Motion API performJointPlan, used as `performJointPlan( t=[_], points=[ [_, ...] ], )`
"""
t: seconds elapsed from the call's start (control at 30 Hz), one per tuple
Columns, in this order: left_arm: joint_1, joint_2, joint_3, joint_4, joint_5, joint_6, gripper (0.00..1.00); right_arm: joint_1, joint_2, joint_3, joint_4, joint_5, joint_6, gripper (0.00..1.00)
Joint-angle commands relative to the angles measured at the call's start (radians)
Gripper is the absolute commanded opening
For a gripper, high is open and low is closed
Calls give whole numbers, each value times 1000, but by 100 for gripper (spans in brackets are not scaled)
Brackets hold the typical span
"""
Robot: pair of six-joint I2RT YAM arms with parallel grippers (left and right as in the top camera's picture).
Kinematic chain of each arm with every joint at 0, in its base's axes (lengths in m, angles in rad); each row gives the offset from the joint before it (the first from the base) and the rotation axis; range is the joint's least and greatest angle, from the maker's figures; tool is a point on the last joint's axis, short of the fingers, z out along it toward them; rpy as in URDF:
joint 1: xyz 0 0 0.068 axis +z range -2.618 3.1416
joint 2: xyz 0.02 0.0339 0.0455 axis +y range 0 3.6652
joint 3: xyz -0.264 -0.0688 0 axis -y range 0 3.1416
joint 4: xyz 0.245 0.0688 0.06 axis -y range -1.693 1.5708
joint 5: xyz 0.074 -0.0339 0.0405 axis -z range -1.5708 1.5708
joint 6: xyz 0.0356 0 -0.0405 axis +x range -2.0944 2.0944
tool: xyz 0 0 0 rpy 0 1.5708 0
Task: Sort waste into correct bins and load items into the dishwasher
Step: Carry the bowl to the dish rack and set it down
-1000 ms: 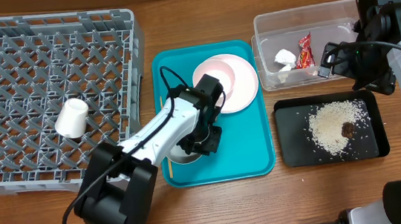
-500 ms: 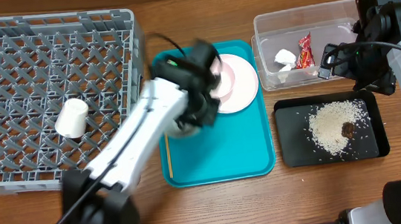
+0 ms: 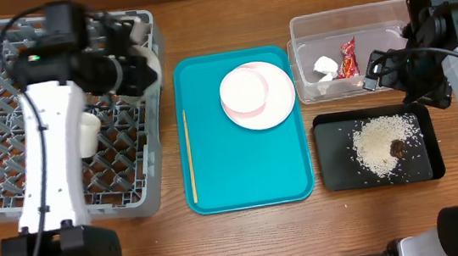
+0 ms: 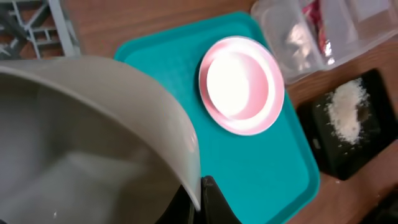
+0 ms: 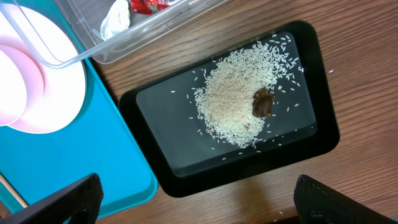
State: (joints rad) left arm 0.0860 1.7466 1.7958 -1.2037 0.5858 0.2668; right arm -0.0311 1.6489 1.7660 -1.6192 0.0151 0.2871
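Rack (image 3: 122, 169) left; plates (image 3: 257, 95) on centre tray (image 3: 250, 168); tub (image 3: 346, 22) behind rice tray (image 3: 336, 168) right.

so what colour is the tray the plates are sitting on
Teal; the tray shows best in the overhead view.

Teal tray (image 3: 250, 164) flat on wooden table (image 3: 217, 14), mid-table.

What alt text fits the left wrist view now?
A pale grey bowl, pinched at its rim by the left tool, fills the foreground. Beyond: stacked pink plates on a teal tray, clear tub, black tray of rice.
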Motion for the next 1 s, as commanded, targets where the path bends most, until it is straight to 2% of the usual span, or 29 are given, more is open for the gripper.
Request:
performJointPlan(
  t=[0.0, 0.27, 0.53, 0.67, 0.73, 0.9, 0.97],
  points=[
    [79, 43, 8, 26, 254, 130, 4, -2, -8, 2, 1, -2, -3, 100],
    [189, 177, 8, 99, 319, 130, 4, -2, -8, 2, -2, -2, -3, 100],
    [251, 327, 8, 174, 555, 130, 4, -2, -8, 2, -3, -2, -3, 100],
    [296, 371, 8, 188, 616, 130, 7, -2, -8, 2, -3, -2, -3, 100],
    [321, 379, 8, 173, 613, 130, 16, -2, -8, 2, -2, -2, -3, 100],
    [390, 380, 8, 116, 549, 130, 18, -2, -8, 2, 2, -2, -3, 100],
    [417, 380, 8, 96, 526, 130, 22, -2, -8, 2, 1, -2, -3, 100]
  ],
)
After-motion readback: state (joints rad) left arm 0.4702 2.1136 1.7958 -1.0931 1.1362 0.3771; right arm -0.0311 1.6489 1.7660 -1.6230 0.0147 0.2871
